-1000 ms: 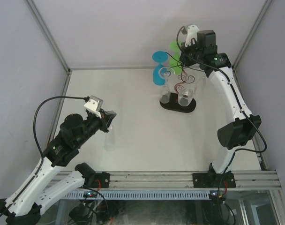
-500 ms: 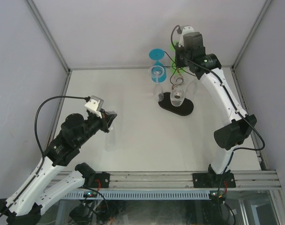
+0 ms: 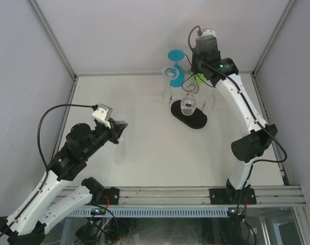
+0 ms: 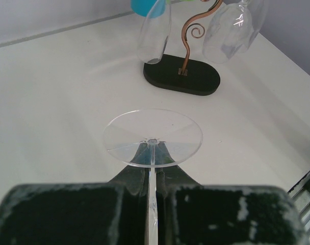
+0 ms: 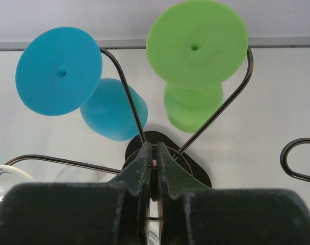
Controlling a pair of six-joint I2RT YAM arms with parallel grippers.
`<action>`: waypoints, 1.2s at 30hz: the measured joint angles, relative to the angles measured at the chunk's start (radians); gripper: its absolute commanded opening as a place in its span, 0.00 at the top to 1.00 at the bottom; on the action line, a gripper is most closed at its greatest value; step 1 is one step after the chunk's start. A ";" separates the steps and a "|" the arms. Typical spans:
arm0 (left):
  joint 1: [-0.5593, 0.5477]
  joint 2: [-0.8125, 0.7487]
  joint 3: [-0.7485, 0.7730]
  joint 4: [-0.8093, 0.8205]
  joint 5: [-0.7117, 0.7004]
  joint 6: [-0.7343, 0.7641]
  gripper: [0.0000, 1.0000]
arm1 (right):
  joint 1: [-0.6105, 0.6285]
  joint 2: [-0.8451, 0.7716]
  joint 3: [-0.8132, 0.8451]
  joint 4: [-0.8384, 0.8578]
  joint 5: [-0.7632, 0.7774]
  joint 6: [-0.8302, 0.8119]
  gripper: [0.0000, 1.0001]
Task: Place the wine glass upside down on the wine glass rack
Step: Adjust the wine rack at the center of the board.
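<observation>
Wine glass rack on white table (pale grey walls around).

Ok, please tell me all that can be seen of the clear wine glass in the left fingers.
The clear wine glass looks colourless and transparent, glass or plastic. Its round flat foot faces up, above the left fingers, and its thin stem runs down between the shut fingers, which clamp it. The bowl is hidden in the wrist view and only a faint shape from above. Nothing else visibly touches it.
</observation>
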 measured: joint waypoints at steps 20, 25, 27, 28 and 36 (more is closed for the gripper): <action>0.006 0.002 0.000 0.003 0.019 0.000 1.00 | 0.053 -0.028 -0.051 0.013 0.146 0.113 0.93; 0.009 0.006 0.000 0.003 0.020 -0.001 1.00 | 0.040 -0.028 -0.056 0.029 0.111 0.116 0.81; 0.009 0.006 0.000 0.003 0.020 -0.001 1.00 | 0.036 -0.028 -0.056 0.032 0.098 0.116 0.76; 0.009 0.006 0.000 0.003 0.019 -0.001 1.00 | 0.034 -0.028 -0.056 0.034 0.093 0.116 0.73; 0.012 0.013 0.000 0.004 0.023 -0.001 1.00 | 0.014 -0.028 -0.057 0.042 0.044 0.111 0.61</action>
